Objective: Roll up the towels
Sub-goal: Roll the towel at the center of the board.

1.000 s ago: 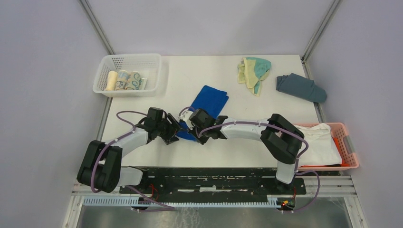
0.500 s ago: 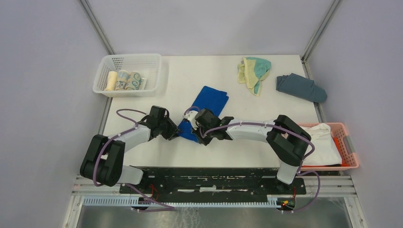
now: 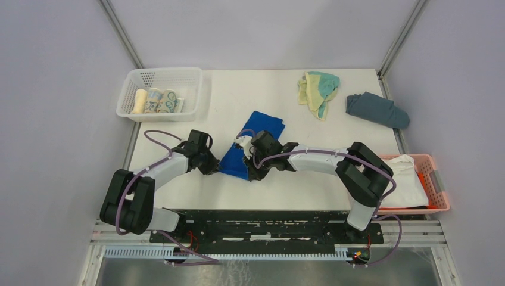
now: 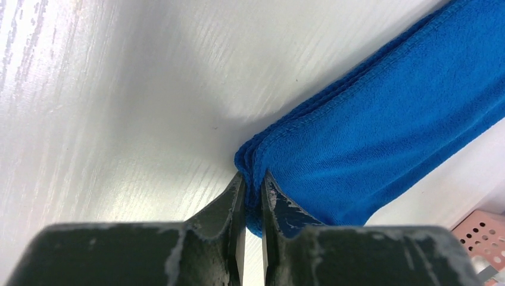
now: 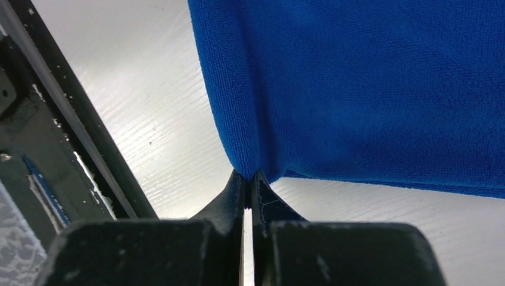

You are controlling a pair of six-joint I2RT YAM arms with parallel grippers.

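The royal blue towel lies folded on the white table, mid-front. My left gripper pinches its near-left corner; in the left wrist view the layered blue towel edge sits squeezed in the left gripper. My right gripper is shut on the towel's near-right edge; the right wrist view shows the blue towel fold nipped in the right gripper. The pale yellow and teal towel lies crumpled at the back right, untouched.
A white basket with several rolled cloths stands at the back left. A slate grey-blue cloth lies at the far right. A pink basket holding a white cloth sits at the right edge.
My left gripper has closed on the blue towel's near-left corner. Both arms shifted a little and the towel's near end is drawn out between them.
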